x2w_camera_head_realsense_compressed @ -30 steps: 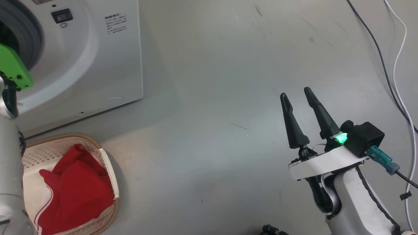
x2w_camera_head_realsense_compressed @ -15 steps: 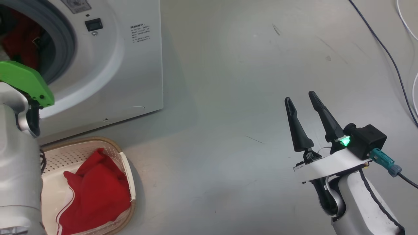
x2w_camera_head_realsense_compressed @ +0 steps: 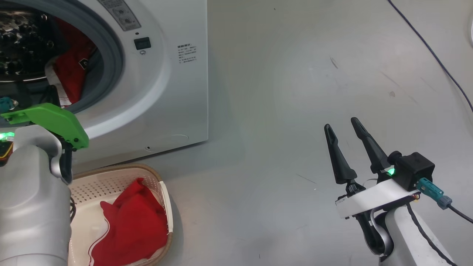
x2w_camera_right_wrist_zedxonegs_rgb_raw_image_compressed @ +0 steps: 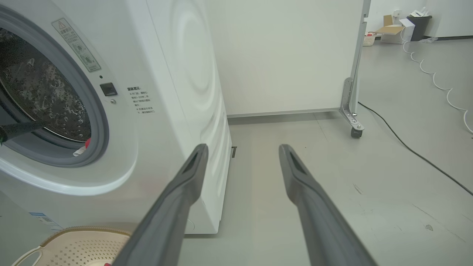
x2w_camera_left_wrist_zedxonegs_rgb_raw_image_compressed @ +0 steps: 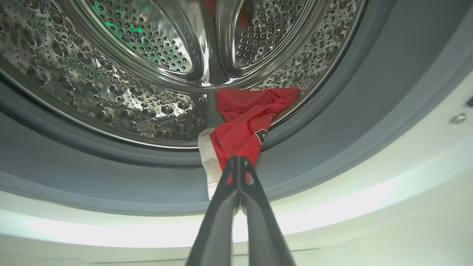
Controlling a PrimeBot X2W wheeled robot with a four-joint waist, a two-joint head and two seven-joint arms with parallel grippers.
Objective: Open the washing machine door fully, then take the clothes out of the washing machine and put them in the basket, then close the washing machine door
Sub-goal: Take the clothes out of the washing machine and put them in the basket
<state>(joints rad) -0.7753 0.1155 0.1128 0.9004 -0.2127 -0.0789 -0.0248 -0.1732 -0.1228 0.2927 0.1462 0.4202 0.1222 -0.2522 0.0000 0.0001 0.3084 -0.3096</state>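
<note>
Pulling straight back should lift the red garment, once clamped by the left gripper at the drum lip, clear of the grey seal toward the basket, while the right gripper hangs spread wide and empty.

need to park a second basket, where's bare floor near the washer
Bare grey floor runs between the washing machine and the open right gripper. Crowded at the machine's foot: the basket holding red clothes. A dark cable crosses the far right.
</note>
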